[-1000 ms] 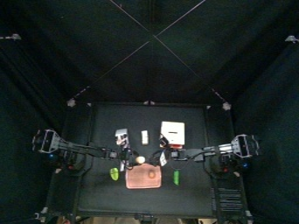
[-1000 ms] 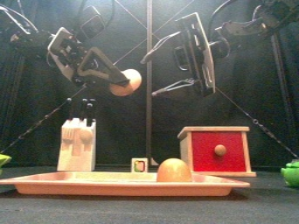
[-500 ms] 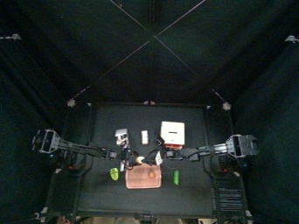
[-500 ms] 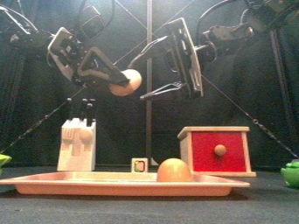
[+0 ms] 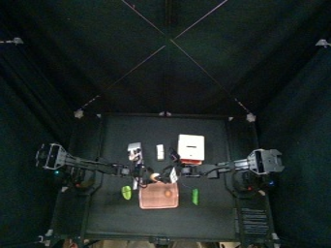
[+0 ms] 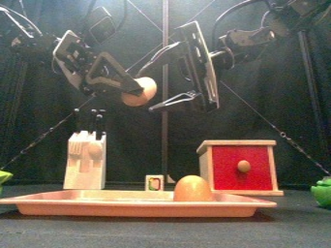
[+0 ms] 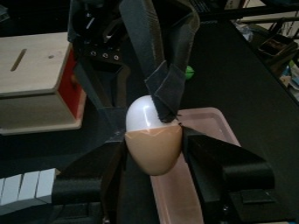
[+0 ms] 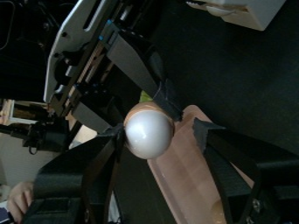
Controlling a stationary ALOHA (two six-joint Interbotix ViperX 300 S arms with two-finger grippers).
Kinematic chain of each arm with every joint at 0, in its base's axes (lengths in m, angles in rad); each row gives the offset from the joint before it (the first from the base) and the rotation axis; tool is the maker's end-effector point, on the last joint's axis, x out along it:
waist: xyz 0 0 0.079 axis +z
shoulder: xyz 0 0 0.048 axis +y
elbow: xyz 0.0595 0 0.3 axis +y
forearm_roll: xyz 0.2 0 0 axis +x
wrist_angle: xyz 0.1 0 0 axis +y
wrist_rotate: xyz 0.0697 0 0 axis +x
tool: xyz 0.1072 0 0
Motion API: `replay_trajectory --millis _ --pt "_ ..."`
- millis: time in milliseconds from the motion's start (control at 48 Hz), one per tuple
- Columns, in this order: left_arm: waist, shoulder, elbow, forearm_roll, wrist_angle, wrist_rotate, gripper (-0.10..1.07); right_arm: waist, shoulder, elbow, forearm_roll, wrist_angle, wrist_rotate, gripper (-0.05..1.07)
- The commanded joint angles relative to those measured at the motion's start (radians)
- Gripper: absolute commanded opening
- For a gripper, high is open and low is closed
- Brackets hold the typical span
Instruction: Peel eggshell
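Note:
My left gripper [image 7: 153,144] is shut on a small egg and holds it in the air above the pink board [image 6: 130,202]. The tan eggshell [image 7: 155,153] covers the egg's lower part, and the bare white end [image 7: 145,112] sticks out. In the front view the egg [image 6: 138,90] hangs left of centre. My right gripper [image 8: 153,129] is open, with its jaws on either side of the white end [image 8: 149,138]. One of its fingers [image 7: 162,87] lies against the egg's top. A second whole tan egg [image 6: 193,188] rests on the board.
A white-and-red box [image 6: 241,165] stands at the right behind the board, a white block [image 6: 85,160] at the left, and a small cube [image 6: 154,182] between them. Green pieces lie beside the board on the left [image 5: 127,191] and right [image 5: 193,197].
My right gripper has moved left toward the egg and its jaws now straddle the white end. The left gripper and egg have stayed nearly still.

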Motion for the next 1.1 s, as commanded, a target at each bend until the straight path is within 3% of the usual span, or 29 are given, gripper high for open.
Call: replay_trajectory --millis 0,1083 --pt "-0.002 -0.003 -0.025 0.002 -0.006 0.000 0.53 -0.003 -0.014 -0.026 -0.003 -0.009 -0.003 0.93" --pt "0.003 -0.003 -0.020 0.002 -0.006 0.000 0.53 -0.002 0.000 -0.035 -0.003 -0.009 -0.002 0.90"
